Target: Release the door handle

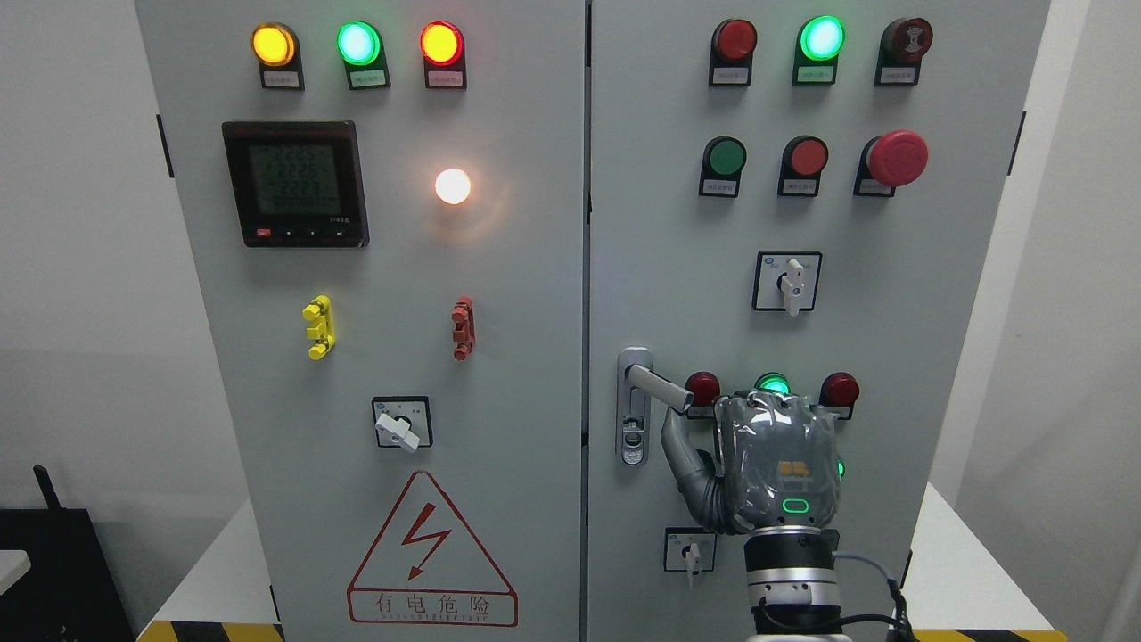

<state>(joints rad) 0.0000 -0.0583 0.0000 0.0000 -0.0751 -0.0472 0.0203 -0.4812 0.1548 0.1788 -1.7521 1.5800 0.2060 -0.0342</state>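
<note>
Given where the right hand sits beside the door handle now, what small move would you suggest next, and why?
Probably draw the right hand straight back from the cabinet. Its thumb reaches up just under the tip of the door handle, while the other fingers curl in front of the indicator lights, not around the lever. The hand is still closed, but not around the lever, so clearing away seems next.

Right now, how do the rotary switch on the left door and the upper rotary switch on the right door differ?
The left door switch has its white knob tilted, pointing down to the right; the upper right door switch has its knob pointing straight down. The left door switch sits low, above the warning triangle; the upper right door switch sits higher, above the door handle and the right hand. Both have white knobs on square black-framed plates.
</note>
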